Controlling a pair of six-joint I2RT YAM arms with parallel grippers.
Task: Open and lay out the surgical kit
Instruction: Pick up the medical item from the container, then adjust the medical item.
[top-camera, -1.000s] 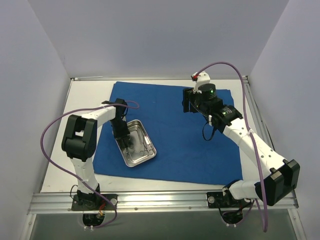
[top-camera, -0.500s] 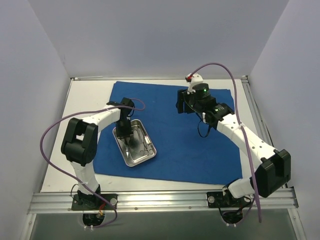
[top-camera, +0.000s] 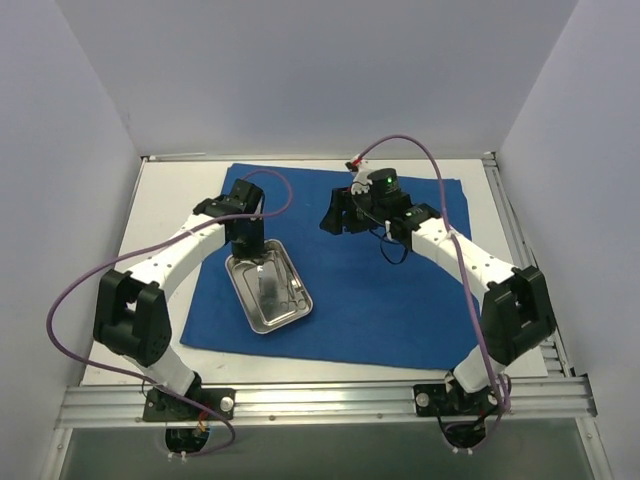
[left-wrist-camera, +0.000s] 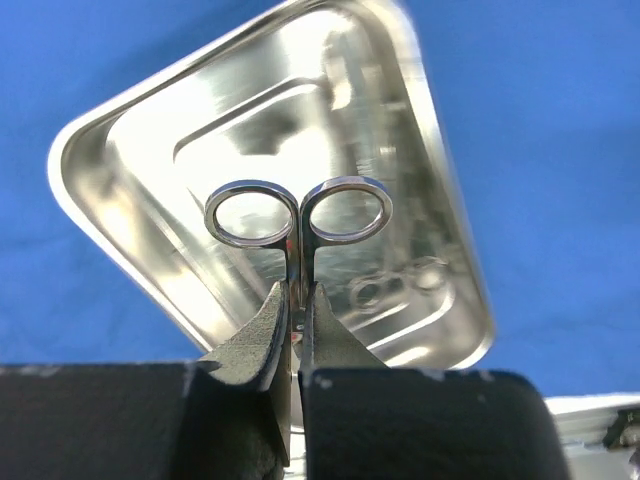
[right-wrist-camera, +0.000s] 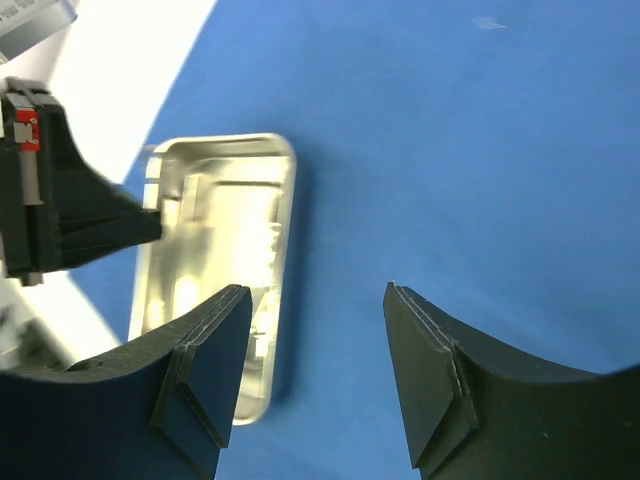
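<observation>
The royal-blue cloth (top-camera: 380, 290) lies spread flat on the table. The shiny steel tray (top-camera: 242, 298) sits on its left part. My left gripper (top-camera: 250, 248) hovers over the tray's far end. In the left wrist view it (left-wrist-camera: 297, 290) is shut on a scissor-like instrument (left-wrist-camera: 298, 212), ring handles pointing away, held above the tray (left-wrist-camera: 180, 150). Another small instrument (left-wrist-camera: 400, 285) lies in the tray. My right gripper (top-camera: 335, 218) is open and empty over the cloth, right of the tray. In the right wrist view its open jaws (right-wrist-camera: 315, 295) frame the cloth (right-wrist-camera: 450, 150) beside the tray (right-wrist-camera: 285, 200).
White walls close in the table on the left, back and right. A bare white table strip (top-camera: 160, 250) runs left of the cloth. A metal rail (top-camera: 320, 400) runs along the near edge. Purple cables loop from both arms.
My left gripper has risen out of the tray and moved toward its far end, holding the instrument. My right gripper has swung left toward the tray, still open.
</observation>
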